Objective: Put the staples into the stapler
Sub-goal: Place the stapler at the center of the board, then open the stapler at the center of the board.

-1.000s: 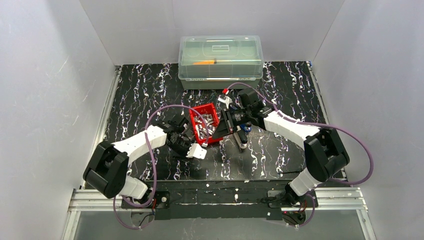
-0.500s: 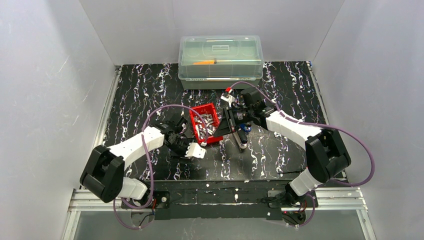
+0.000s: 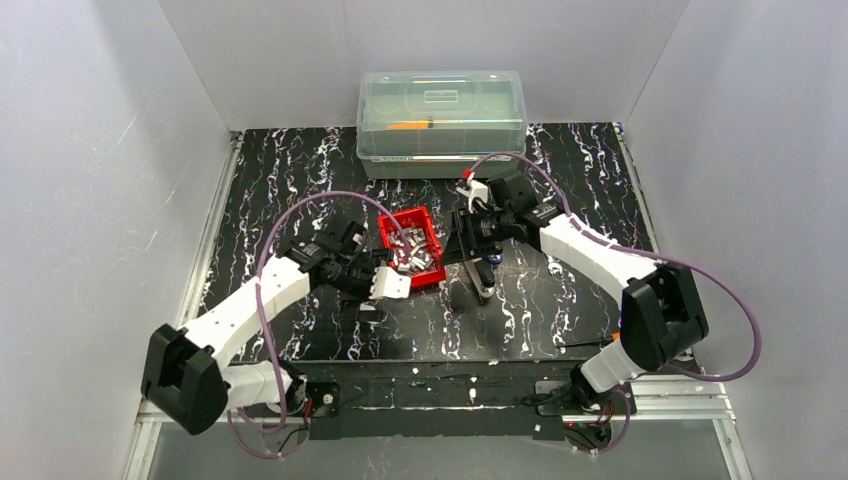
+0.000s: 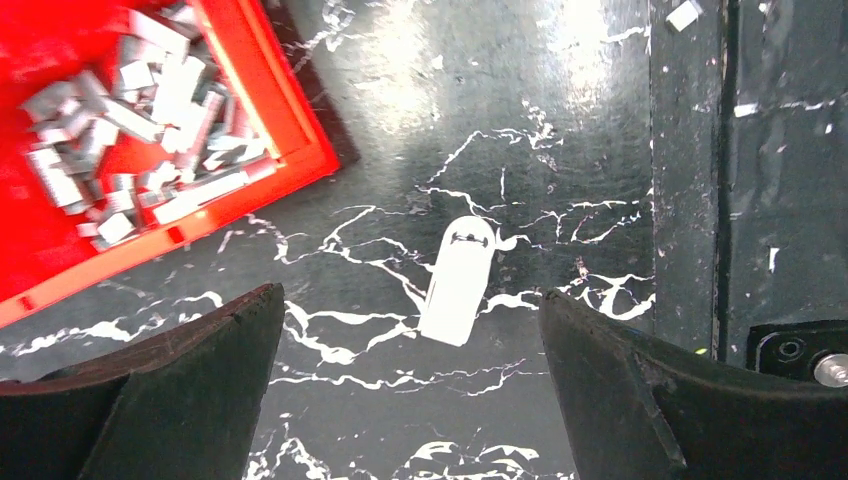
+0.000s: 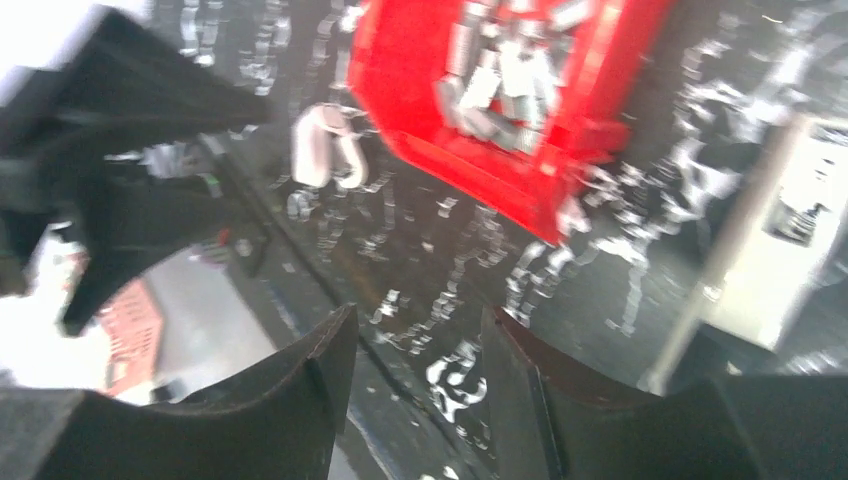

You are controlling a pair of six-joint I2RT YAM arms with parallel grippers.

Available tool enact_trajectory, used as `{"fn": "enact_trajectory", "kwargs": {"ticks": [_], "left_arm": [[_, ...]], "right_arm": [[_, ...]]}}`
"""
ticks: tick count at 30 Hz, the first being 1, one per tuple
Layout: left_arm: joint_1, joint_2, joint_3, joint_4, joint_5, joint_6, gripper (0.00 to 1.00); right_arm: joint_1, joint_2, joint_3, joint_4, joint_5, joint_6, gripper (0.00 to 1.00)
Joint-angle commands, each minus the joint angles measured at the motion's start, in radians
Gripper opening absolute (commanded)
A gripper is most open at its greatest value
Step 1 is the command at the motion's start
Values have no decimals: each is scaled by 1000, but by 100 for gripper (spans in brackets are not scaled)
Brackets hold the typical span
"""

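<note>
The staples (image 4: 130, 120) are lying in a loose silvery heap inside the red tray (image 4: 290, 110), which is sitting in the upper left of the left wrist view. The left gripper (image 4: 410, 330) is hovering over a small white object on the table just off the tray's corner. Its fingers are spread wide and grasping nothing, and the staples are lying up and to the left of the gap, apart from both fingers. The small white oblong object (image 4: 458, 280) is showing on the black marbled table (image 4: 600, 150) between the fingers.

In the overhead view the right gripper (image 3: 468, 240) is hanging just right of the tray, near frame centre. Its own blurred view is showing its fingers parted with nothing between them, and the tray is lying beyond them at top centre. A dark object with a blue part (image 3: 485, 272) is standing just below the right gripper, too small to identify. A clear lidded box (image 3: 441, 120) is sitting at top centre, well apart from the tray.
</note>
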Motion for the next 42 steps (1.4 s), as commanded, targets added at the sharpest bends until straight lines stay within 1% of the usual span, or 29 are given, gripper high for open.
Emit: {"fn": "enact_trajectory", "kwargs": {"ticks": [1,3,6,8,10,11,12,16,21,23,26,29,33,35,38,42], "left_arm": [[-4,-107,69,-81,52,-85,98],[-3,-157,87,-75,52,-112,98],[0,-234,101,5,59,-189,98],[2,-272,103,87,68,-264,98],[2,-293,103,181,54,-367,98],[2,-299,103,226,38,-444,98],[3,-300,108,259,31,-479,98],[2,-306,115,304,57,-549,98],[2,-321,99,370,82,-620,98],[2,-322,94,410,82,-648,98],[1,-316,98,438,93,-664,98],[2,-304,105,429,130,-659,98],[2,-283,108,431,195,-610,98],[2,-264,119,441,227,-597,98],[1,-222,148,428,305,-565,98],[2,-165,182,409,405,-522,98]], "right_arm": [[-5,-90,6,-142,324,-83,58],[-5,-133,-41,-155,420,-85,59],[-3,-161,-96,-167,514,-94,60],[-3,-148,-109,-178,551,-98,60],[-1,-121,-103,-188,568,-102,60],[2,-109,-102,-186,578,-102,60],[4,-99,-102,-180,590,-102,60],[15,-72,-120,-174,657,-105,57],[33,-61,-154,-133,679,-97,56],[52,-48,-161,-108,690,-90,54],[97,-30,-167,-72,722,-82,50],[137,-27,-172,-61,789,-69,41],[161,-104,-190,-70,835,-58,30],[163,-165,-188,-109,847,-51,26],[164,-253,-163,-196,841,-39,24],[168,-342,-110,-310,737,-36,22]]}}
